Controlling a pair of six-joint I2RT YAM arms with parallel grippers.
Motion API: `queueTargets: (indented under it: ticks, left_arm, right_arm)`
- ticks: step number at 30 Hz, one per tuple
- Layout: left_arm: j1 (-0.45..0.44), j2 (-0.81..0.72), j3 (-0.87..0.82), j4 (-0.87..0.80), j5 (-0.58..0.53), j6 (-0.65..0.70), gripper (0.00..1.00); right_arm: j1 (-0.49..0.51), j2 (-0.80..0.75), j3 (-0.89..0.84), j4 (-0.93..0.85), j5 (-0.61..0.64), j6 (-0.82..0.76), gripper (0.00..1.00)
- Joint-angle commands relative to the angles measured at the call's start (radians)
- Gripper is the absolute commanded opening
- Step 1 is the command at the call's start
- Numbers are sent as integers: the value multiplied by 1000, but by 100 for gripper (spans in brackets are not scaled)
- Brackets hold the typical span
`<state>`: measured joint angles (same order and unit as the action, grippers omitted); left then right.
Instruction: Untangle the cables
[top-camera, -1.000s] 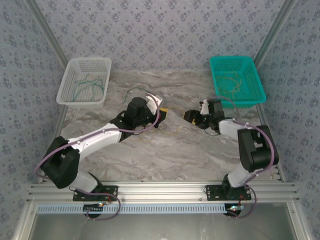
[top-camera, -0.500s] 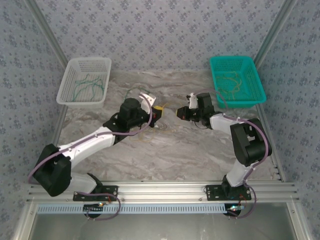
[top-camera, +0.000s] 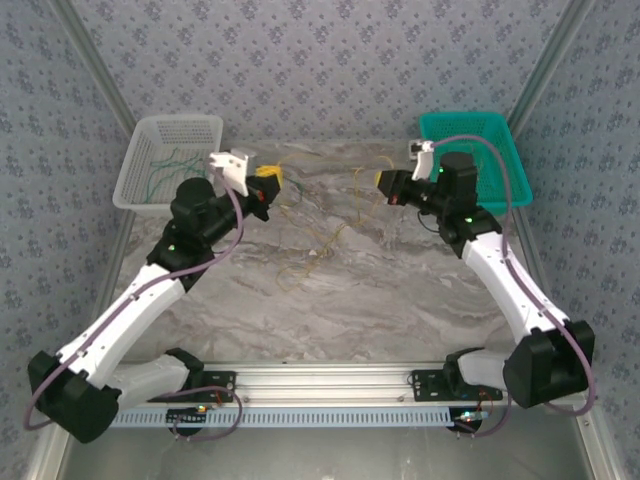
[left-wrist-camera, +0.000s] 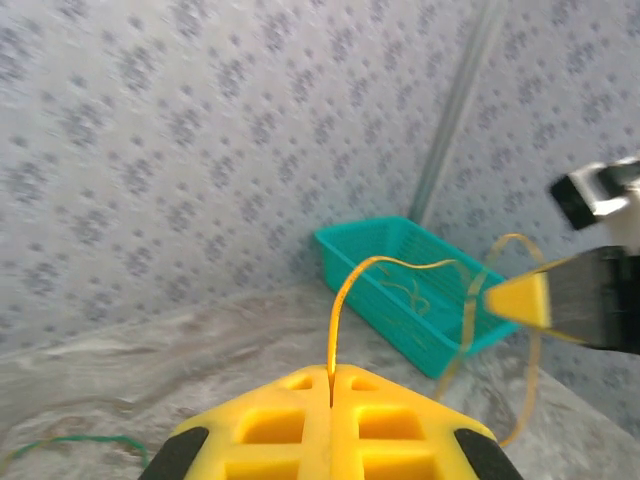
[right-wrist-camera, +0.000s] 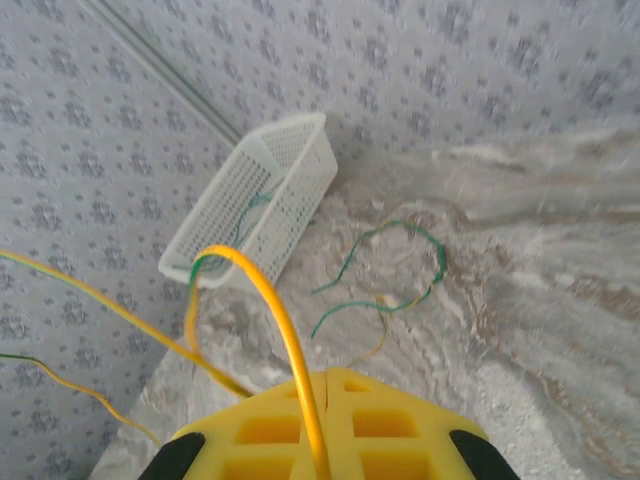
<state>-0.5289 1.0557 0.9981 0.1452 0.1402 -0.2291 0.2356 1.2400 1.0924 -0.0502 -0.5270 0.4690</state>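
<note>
My left gripper (top-camera: 270, 183) is raised near the white basket (top-camera: 165, 165), shut on a thin yellow cable (left-wrist-camera: 345, 290) that rises from between its yellow fingers (left-wrist-camera: 300, 420). To the right, by the teal basket (top-camera: 500, 160), my right gripper (top-camera: 383, 186) is shut on a yellow cable (right-wrist-camera: 270, 290) too. Yellow strands (top-camera: 310, 252) hang between the two grippers and droop in loops onto the marble table. A green cable (right-wrist-camera: 400, 270) lies curled on the table. The right gripper's fingertip (left-wrist-camera: 520, 298) shows in the left wrist view.
The white basket (right-wrist-camera: 260, 195) at the back left holds green cables (top-camera: 175, 165). The teal basket (left-wrist-camera: 400, 300) at the back right holds yellow cables (top-camera: 465, 160). Patterned walls and metal frame posts close in the table's sides and back.
Both arms have lifted and swung apart from the table's middle, left toward the white basket, right toward the teal one. The yellow strands are now drawn up between them.
</note>
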Motion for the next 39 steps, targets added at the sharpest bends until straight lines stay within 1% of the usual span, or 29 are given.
queueTargets:
  ticks: [1, 4, 8, 11, 16, 20, 22, 25, 30, 34, 39]
  left_arm:
    - [48, -57, 5, -64, -125, 6, 0]
    - [101, -109, -32, -76, -188, 0, 0]
    - [175, -163, -77, -112, -241, -9, 0]
    - [223, -206, -111, -126, -270, -11, 0]
    - [305, -279, -164, -141, -362, -41, 0]
    - [369, -320, -184, -169, -402, -60, 0]
    - [395, -339, -190, -187, -434, -72, 0]
    - [428, -365, -202, -195, -430, -85, 0]
    - [460, -392, -209, -257, -556, -145, 0]
    - [517, -416, -237, -265, -547, -203, 0]
    - [585, -394, -237, -322, -535, -279, 0]
  right_arm:
    - [-40, -37, 41, -150, 11, -35, 0]
    - [-85, -60, 66, -219, 19, -55, 0]
    - [-145, -88, 74, -282, 32, -81, 0]
    - [-189, -115, 87, -351, 87, -105, 0]
    - [-292, -160, 85, -394, 106, -98, 0]
    - [-339, -180, 92, -435, 115, -112, 0]
    - [-354, -191, 123, -453, 125, -118, 0]
    - [-386, -206, 129, -465, 121, -119, 0]
    - [-440, -224, 145, -503, 132, -119, 0]
    - [-507, -242, 154, -517, 116, -97, 0]
    - [-601, -259, 171, -536, 83, -44, 0]
